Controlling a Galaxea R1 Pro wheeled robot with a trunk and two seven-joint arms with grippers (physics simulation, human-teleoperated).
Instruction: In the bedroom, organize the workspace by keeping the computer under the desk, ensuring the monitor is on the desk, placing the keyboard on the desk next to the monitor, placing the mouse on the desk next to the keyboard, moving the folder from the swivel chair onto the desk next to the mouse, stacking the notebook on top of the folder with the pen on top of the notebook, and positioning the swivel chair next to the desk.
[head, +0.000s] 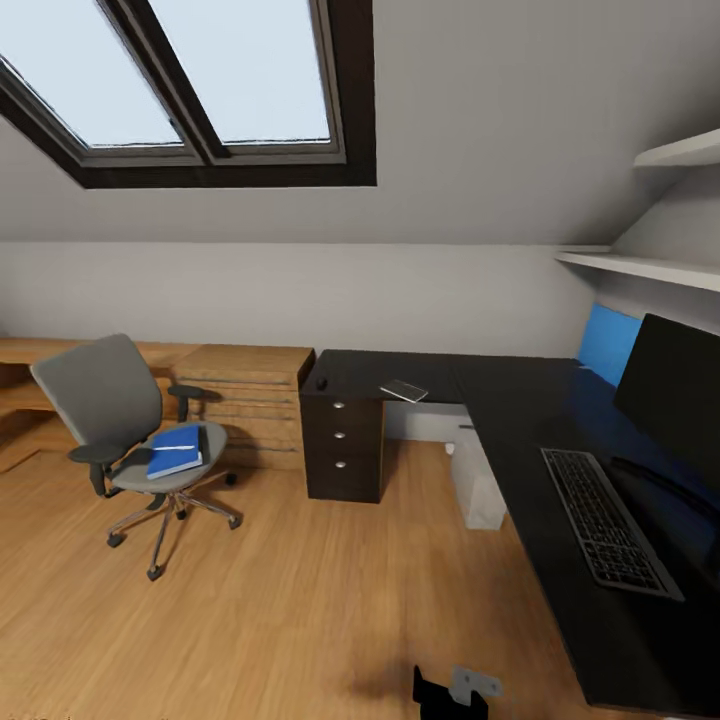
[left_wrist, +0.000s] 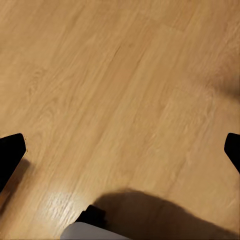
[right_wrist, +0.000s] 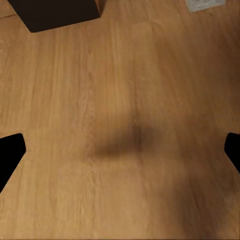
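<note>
Wood floor (head: 300, 620) | 1 swivel chair (head: 120, 420), 1 folder (head: 175, 450) | 1 monitor (head: 670, 385), 1 keyboard (head: 605, 520) | both tools (left_wrist: 120, 150) (right_wrist: 120, 150) spread wide, empty

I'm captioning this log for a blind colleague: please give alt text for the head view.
A bright blue folder lies on the seat of a grey swivel chair on the wood floor, left of an L-shaped black desk. The desk carries a keyboard and monitor, with a computer underneath.

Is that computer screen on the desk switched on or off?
It looks off: the monitor stands upright on the black desk with a uniformly black screen, showing no image, behind the keyboard.
</note>
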